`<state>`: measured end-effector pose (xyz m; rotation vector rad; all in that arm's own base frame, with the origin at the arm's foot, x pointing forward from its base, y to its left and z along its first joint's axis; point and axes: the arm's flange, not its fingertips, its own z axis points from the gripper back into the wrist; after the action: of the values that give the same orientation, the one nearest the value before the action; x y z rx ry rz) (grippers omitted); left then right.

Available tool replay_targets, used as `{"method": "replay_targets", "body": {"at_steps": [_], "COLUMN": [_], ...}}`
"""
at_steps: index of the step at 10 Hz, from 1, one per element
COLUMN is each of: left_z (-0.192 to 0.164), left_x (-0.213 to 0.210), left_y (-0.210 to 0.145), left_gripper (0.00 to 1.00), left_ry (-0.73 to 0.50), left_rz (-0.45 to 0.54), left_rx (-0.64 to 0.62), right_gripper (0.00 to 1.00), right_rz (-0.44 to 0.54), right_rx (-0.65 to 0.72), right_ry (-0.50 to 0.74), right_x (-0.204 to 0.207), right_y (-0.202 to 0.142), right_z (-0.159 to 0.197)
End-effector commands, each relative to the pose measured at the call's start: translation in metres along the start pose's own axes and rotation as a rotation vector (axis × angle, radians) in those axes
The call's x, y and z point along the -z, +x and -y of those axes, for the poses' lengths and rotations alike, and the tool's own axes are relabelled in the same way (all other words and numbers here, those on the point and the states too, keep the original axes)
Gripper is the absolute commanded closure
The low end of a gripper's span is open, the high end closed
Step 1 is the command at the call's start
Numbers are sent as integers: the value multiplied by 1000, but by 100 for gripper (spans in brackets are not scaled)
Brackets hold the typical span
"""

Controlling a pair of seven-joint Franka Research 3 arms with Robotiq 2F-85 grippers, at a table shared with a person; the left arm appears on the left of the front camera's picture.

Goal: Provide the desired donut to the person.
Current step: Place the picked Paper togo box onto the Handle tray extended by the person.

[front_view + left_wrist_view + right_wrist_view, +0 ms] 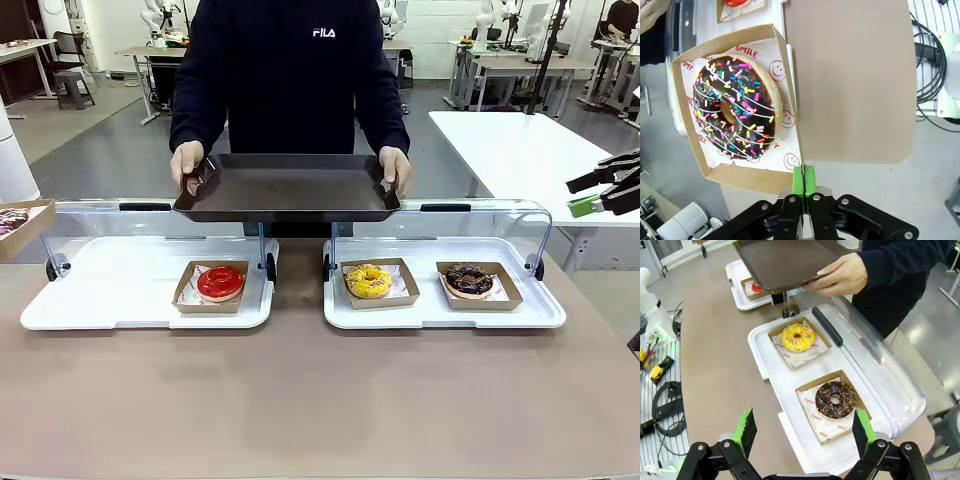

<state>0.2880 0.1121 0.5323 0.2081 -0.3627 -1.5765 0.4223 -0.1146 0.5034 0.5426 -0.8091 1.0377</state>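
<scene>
Seems the delivering step: front, person (290, 70) offering a tray (288, 190) far left of the right gripper (575, 196); left wrist, left gripper (804, 172) clenched on the box of a sprinkled donut (735, 107); right wrist, jaws spread, chocolate donut (835, 399) just ahead, yellow donut (798, 337) beyond; the wanted one is already picked.

Red donut (220, 282); yellow donut (368, 281); dark chocolate donut (469, 279); striped donut (735, 107) carries white lines and multicoloured sprinkles (liner (776, 68) printed with red smileys). Tray (288, 187): dark brown.
</scene>
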Motion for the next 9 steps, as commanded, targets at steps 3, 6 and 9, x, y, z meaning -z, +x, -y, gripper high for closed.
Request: {"method": "replay_targets", "body": {"at_steps": [3, 6, 9], "left_z": [-2, -2, -2], "left_x": [0, 0, 0], "left_y": [-1, -1, -1], "left_gripper": [100, 100, 100], "left_ry": [17, 17, 17], "left_rz": [-3, -3, -3], "left_rx": [-8, -8, -8], "right_gripper": [0, 0, 0], "right_rz": [-2, -2, -2], "right_rx": [-1, -1, -1], "right_ry": [10, 10, 10], "right_x": [1, 1, 1], "right_y": [-1, -1, -1], "right_z": [-1, -1, -1]}}
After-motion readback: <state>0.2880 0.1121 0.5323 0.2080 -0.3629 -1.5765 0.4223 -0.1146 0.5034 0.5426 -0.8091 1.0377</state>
